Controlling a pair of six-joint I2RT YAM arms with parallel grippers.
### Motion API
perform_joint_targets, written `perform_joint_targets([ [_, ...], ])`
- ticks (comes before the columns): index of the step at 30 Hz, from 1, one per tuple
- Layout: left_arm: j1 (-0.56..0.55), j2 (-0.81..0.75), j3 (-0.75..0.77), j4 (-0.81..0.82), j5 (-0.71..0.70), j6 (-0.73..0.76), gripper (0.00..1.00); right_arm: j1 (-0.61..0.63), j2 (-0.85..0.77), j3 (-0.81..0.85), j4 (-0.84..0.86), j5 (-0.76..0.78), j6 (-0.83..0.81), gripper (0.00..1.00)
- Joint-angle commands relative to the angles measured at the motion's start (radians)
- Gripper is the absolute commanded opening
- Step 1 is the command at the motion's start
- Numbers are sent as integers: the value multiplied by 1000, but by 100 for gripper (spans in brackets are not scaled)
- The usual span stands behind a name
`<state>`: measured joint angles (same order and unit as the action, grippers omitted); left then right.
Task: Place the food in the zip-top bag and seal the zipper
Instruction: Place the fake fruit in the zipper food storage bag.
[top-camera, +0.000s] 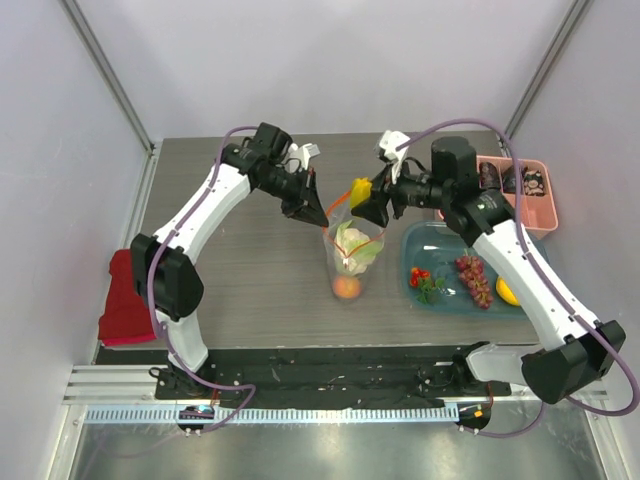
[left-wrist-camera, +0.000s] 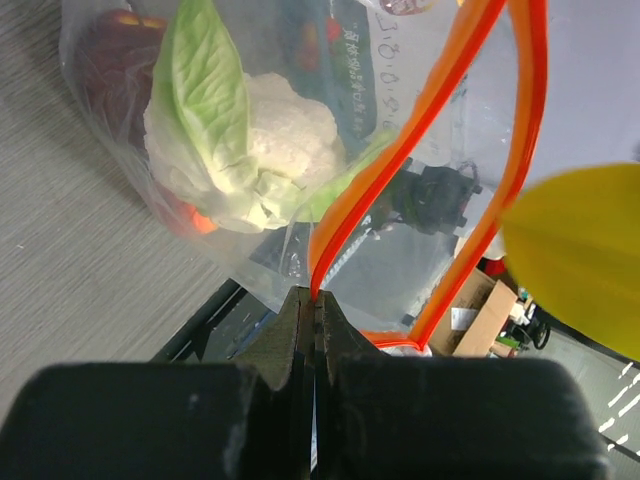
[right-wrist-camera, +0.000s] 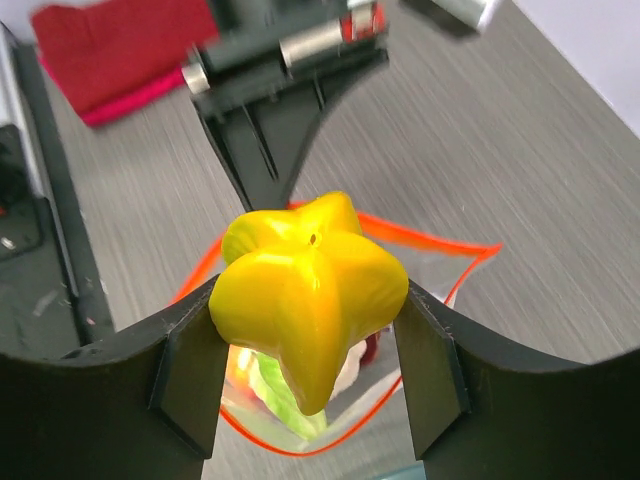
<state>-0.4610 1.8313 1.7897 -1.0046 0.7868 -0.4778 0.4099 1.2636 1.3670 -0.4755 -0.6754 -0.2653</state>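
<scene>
Gripping the starfruit (right-wrist-camera: 310, 290) over the zip-top bag (top-camera: 350, 255) with our right gripper (right-wrist-camera: 310, 360), left gripper (left-wrist-camera: 315, 300) pinching its zipper (left-wrist-camera: 440, 90); cabbage (left-wrist-camera: 230, 150) and orange (top-camera: 347, 287) inside; grapes (top-camera: 475, 278), strawberries (top-camera: 420, 277), lemon (top-camera: 507, 291), sealing remain.

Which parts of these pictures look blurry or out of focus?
Right wrist view: starfruit sharp, left gripper and red cloth behind it blurred. Left wrist view: cabbage inside the zip-top bag crisp, starfruit at the right edge soft. Top view: sharp.

You're looking at a glossy yellow starfruit (right-wrist-camera: 310, 300), a clear zip-top bag (top-camera: 350, 262) edged by an orange-red zipper (left-wrist-camera: 530, 90), pale-green and white cabbage (left-wrist-camera: 240, 140), a grey wood-grain surface (top-camera: 250, 270) and a red cloth (top-camera: 125, 300).
</scene>
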Motion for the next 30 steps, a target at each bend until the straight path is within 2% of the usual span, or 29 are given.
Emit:
perform_joint_targets([
  [1, 12, -37, 46, -26, 68, 11, 0, 32, -16, -78, 127, 97, -147, 19],
  [4, 12, -26, 54, -40, 71, 21, 0, 44, -10, -126, 184, 149, -196, 22],
  [6, 12, -21, 59, -42, 68, 24, 0, 56, -1, -134, 196, 181, -213, 28],
  [9, 12, -17, 65, -42, 65, 24, 0, 70, 0, -161, 233, 242, -226, 41],
  [10, 12, -17, 68, -40, 65, 22, 0, 76, -1, -180, 245, 258, -230, 49],
  [11, 12, -15, 71, -39, 65, 19, 0, 81, -6, -189, 267, 279, -239, 61],
  [19, 12, -9, 79, -37, 60, 21, 0, 96, -17, -238, 347, 421, -284, 85],
  [22, 10, -4, 86, -40, 60, 21, 0, 93, -15, -233, 336, 421, -285, 90],
  [27, 12, -1, 94, -48, 61, 28, 0, 93, -29, -207, 293, 415, -288, 89],
  [30, 12, -4, 100, -55, 49, 39, 0, 93, -43, -128, 244, 396, -206, 88],
])
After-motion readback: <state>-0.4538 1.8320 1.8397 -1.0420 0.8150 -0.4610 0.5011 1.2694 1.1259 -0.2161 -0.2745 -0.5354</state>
